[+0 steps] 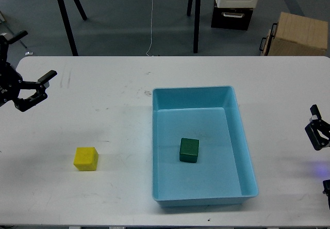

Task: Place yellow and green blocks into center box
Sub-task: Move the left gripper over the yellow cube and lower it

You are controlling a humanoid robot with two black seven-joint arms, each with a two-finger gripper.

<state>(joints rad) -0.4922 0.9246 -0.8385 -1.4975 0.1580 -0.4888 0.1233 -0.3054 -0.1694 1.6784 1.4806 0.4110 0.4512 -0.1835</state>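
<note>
A yellow block [85,158] lies on the white table [103,100], left of the light blue box [193,89]. A green block [189,150] lies inside the box, near its middle. My left gripper [36,56] is open and empty at the table's far left edge, well behind and to the left of the yellow block. My right gripper [317,132] shows only in part at the right edge, to the right of the box and apart from it. Its fingers cannot be told apart.
Beyond the table's far edge stand black tripod legs [67,17], a white and black cabinet [234,4] and a cardboard box [298,34]. A thin white cable [151,22] hangs down to the floor there.
</note>
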